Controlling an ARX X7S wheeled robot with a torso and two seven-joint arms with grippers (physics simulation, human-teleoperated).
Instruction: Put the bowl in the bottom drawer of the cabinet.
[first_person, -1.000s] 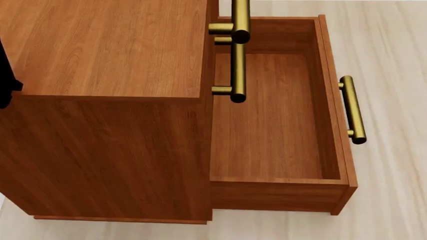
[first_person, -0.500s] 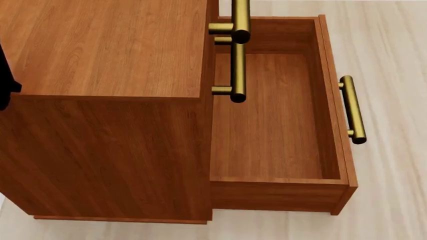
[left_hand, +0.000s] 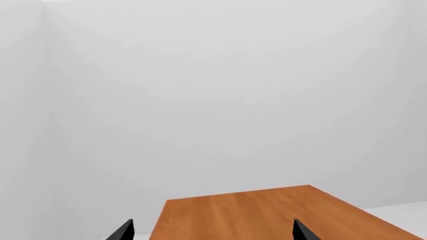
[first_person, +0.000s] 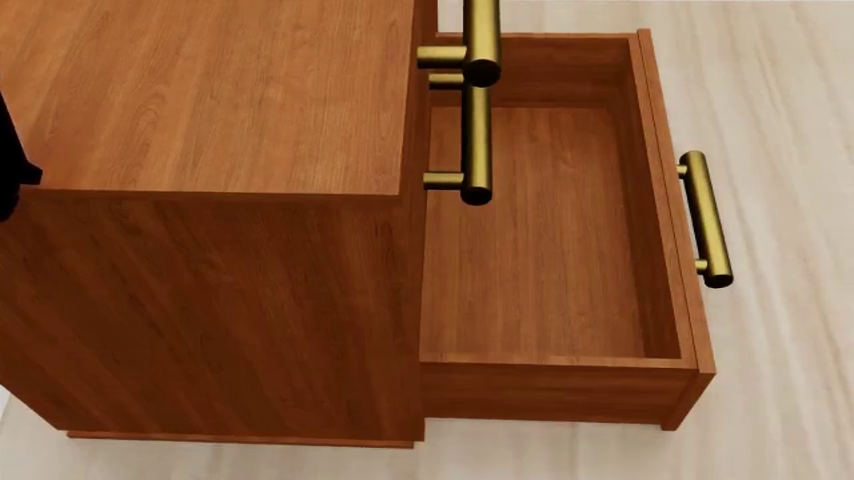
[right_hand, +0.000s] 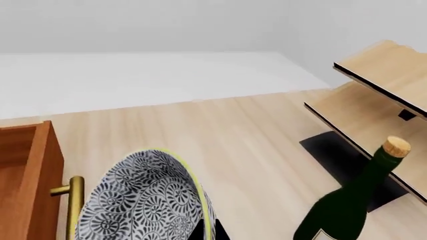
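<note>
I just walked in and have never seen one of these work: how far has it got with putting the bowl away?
Done: the bottom drawer of the cabinet stands pulled out, with nothing in it. In hand: the bowl sits close up in the right wrist view, beside the drawer's brass handle, seemingly held by the right pincer, though its jaws are mostly hidden. Left: lowering the bowl into the drawer.

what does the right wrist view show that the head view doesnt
Only the right wrist view shows the bowl close to the camera, a dark green bottle with a cork, and a pale wooden rack on a black base. Only the head view shows the cabinet top, the upper handles and the empty inside of the bottom drawer. Both show the drawer's front with its brass handle and the pale tabletop.
</note>
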